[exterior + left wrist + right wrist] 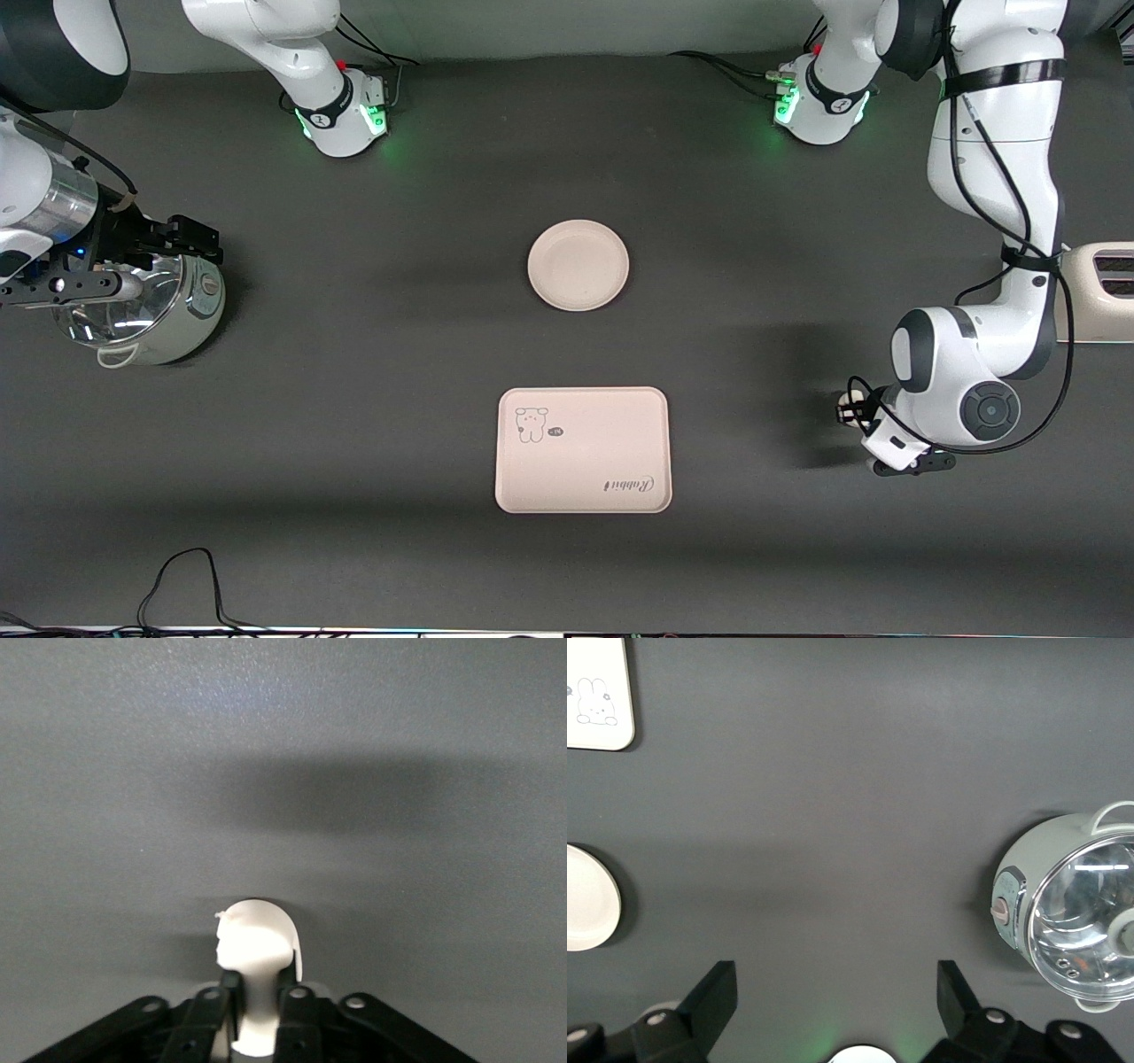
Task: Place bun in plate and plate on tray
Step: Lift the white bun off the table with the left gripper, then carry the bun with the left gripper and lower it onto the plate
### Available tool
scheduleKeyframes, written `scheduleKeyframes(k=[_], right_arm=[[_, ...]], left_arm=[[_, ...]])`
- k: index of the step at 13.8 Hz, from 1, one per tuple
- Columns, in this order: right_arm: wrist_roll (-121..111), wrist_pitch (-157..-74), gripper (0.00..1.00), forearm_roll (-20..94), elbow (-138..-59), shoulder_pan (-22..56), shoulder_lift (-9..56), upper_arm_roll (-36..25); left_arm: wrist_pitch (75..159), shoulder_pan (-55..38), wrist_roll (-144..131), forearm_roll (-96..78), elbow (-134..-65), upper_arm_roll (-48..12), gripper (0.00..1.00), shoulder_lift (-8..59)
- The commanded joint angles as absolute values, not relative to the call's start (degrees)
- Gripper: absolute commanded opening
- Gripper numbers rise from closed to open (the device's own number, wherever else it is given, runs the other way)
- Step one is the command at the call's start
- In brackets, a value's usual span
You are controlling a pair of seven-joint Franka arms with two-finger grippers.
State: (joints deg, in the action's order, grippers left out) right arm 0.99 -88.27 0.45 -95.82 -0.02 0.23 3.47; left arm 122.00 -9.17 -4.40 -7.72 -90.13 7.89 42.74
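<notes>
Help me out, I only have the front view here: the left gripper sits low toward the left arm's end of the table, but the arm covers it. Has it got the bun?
Observer: Yes. In the left wrist view the left gripper is shut on the bun, which shows between its fingers.
Operator: Is the right gripper doing anything?
Observer: It waits. The right wrist view shows the right gripper wide open, holding nothing.
Operator: What is that gripper over?
Observer: Bare table, beside the glass-lidded cooker.
</notes>
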Motion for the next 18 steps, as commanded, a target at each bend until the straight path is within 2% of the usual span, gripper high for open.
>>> scheduleKeyframes(k=[1, 3, 5, 11, 15, 18], right_arm=[[1.58, -88.68, 1.0, 1.49, -95.36, 0.26, 0.09, 3.43], [1.58, -88.68, 1.0, 1.49, -95.19, 0.26, -0.09, 3.43], [1.67, -88.68, 1.0, 2.02, -95.19, 0.18, -0.18, 3.43], [7.19, -89.55, 1.0, 4.92, -95.8, 0.35, 0.26, 5.35], [7.73, -92.36, 1.0, 9.13, -97.2, 0.44, 1.49, 6.33], [8.95, -94.74, 1.0, 9.93, -98.53, 2.45, 2.11, 6.68]], left_arm=[[122.43, -9.67, -4.48, -8.35, -91.5, 8.17, 0.08, 40.87], [121.64, -9.58, -4.4, -8.26, -91.14, 8.26, 0.09, 39.74], [119.55, -10.02, -4.83, -8.26, -91.05, 8.17, 0.1, 35.62], [93.11, -9.93, -6.06, -7.48, -85.35, 8.44, 0.13, 16.91], [83.25, -9.32, -6.15, -5.9, -85.52, 8.96, 0.15, 4.77], [80.86, -10.1, -10.26, -4.66, -85.78, 8.0, 0.15, 1.5]])
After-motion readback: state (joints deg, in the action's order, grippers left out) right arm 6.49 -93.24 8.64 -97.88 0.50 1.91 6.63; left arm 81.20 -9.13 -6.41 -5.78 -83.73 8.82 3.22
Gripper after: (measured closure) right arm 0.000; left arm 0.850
